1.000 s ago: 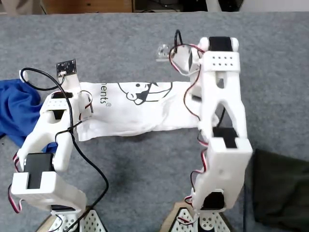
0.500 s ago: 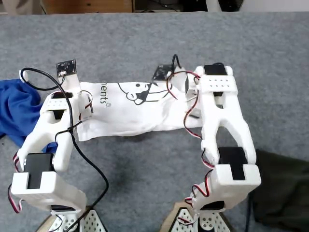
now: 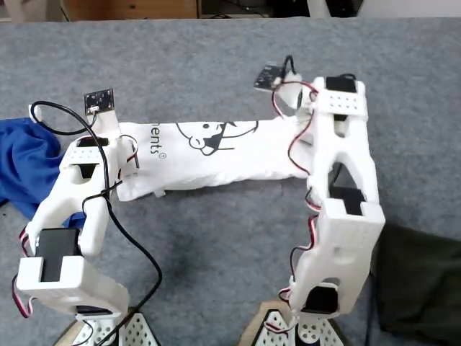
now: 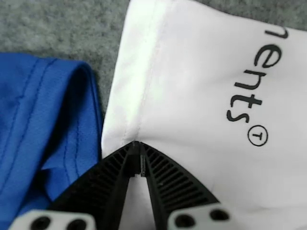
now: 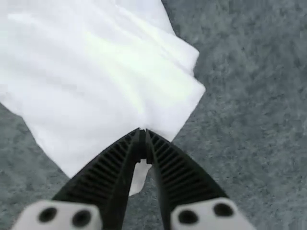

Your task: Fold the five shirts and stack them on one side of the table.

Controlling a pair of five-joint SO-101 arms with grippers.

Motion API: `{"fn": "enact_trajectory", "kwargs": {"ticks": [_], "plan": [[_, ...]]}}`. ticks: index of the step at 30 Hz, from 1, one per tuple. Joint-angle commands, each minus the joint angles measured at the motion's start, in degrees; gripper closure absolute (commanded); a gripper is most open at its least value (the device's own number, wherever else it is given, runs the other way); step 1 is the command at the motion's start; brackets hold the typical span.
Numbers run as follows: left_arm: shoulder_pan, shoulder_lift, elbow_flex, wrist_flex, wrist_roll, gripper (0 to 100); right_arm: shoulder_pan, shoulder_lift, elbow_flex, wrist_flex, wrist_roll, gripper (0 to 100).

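Right arm [image 3: 342, 173] swung back out to upper right of the high view after dipping left. Right gripper [image 5: 142, 138], pinched on white shirt [image 3: 216, 162], dragged its right end rightward. Shirt's lower edge now higher, straighter.

The blue shirt [image 4: 43, 120] beside the left hand [image 4: 139, 154] and the dark shirt [image 3: 421, 281] to the right of the right hand [image 5: 142, 143] run off-frame.

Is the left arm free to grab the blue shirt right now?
Probably not yet: the left gripper is shut on the white shirt. The blue shirt lies right beside it, nothing between.
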Motion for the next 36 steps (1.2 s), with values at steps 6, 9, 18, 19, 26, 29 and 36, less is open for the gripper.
{"fn": "enact_trajectory", "kwargs": {"ticks": [6,9,18,19,26,29,36], "plan": [[-0.4,-2.4,-0.4,-0.9,0.0,98,-6.5,-8.6,-5.8,13.0,-0.2,99.2],[-0.4,-2.4,-0.4,-0.9,0.0,98,-8.9,-10.3,-3.6,13.5,-0.2,99.2],[-0.4,-2.4,-0.4,-0.9,0.0,98,-19.9,-7.2,10.5,-1.8,-5.0,99.3],[-0.4,-2.4,-0.4,-0.9,0.0,98,-20.3,-6.1,11.6,-3.7,-5.4,99.3],[-0.4,-2.4,-0.4,-0.9,0.0,98,-19.7,1.2,12.4,-6.0,-6.2,99.3],[-0.4,-2.4,-0.4,-0.9,0.0,98,-18.4,-2.2,9.7,-3.0,-6.9,99.3],[-0.4,-2.9,-0.4,-0.4,0.0,98,-13.8,-13.8,-2.9,0.5,-8.5,99.0]]}}
